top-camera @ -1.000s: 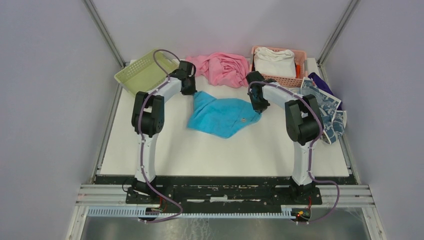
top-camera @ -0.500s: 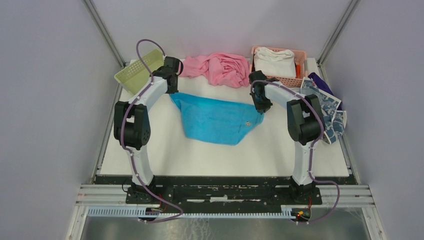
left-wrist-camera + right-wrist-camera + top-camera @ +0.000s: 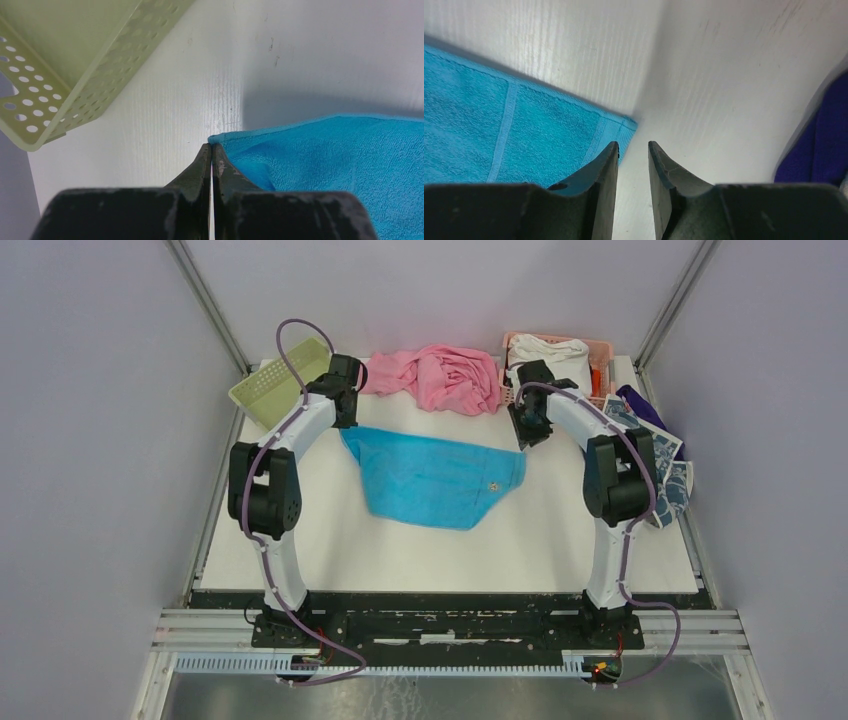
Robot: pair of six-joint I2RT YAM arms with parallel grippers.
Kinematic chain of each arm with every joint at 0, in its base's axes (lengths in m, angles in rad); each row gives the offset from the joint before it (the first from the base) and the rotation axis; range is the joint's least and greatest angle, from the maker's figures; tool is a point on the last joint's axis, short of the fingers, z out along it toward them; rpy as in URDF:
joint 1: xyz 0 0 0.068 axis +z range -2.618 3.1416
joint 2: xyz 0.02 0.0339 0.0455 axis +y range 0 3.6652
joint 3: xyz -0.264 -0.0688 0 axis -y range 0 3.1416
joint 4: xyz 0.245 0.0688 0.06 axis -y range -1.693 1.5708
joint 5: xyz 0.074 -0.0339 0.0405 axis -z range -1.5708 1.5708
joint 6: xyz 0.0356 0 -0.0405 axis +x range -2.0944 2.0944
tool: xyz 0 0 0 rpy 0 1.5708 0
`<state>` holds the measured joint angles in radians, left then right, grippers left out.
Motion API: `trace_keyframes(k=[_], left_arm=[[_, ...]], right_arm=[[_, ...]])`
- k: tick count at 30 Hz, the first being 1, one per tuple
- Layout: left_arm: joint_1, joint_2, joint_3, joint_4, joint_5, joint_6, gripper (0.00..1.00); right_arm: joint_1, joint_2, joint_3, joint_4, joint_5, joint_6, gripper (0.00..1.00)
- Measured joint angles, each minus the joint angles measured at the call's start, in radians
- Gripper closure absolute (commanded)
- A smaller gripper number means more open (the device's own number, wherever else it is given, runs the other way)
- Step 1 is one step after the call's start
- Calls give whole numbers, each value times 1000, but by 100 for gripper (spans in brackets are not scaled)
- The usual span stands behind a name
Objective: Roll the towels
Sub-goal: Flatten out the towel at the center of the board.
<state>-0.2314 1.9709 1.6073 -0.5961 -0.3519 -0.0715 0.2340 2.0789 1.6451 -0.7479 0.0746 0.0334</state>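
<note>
Across the middle of the desk (image 3: 450, 550) the blue towel (image 3: 435, 478) lies spread nearly flat, with its long axis running left to right, its far hem straight and its near edge bowed toward the arm bases. I judge it light, limp terry with good friction, best gripped at the hemmed corners. I read the left claw (image 3: 211, 147) as pinched tight on the far left corner. The right claw (image 3: 633, 146) stands narrowly parted just above the far right corner, gripping nothing.

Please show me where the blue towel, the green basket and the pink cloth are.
blue towel (image 3: 430, 480): top view, middle of the cloth.
green basket (image 3: 262, 390): top view, its side wall.
pink cloth (image 3: 445, 375): top view, middle of the heap.
</note>
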Motion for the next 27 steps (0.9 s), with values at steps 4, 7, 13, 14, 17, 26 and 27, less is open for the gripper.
trace_keyframes(k=[4,7,13,14,17,26,27], left_arm=[[0,1,-7,0,6,0,97],[-2,8,-8,0,6,0,97],[-5,20,-12,0,6,0,97],[-6,20,-12,0,6,0,97],[-6,20,-12,0,6,0,97],[-6,20,-12,0,5,0,97],[-6,20,-12,0,5,0,97]], right_arm=[[-4,33,48,3,-43,-8,63],[-7,59,56,1,-71,-11,63],[-13,90,56,-19,-82,-13,63],[-15,92,56,-21,-79,-13,63],[-19,95,56,-25,-69,-13,63],[-20,110,56,-21,-67,-12,70],[-20,111,56,-21,-69,-12,75]])
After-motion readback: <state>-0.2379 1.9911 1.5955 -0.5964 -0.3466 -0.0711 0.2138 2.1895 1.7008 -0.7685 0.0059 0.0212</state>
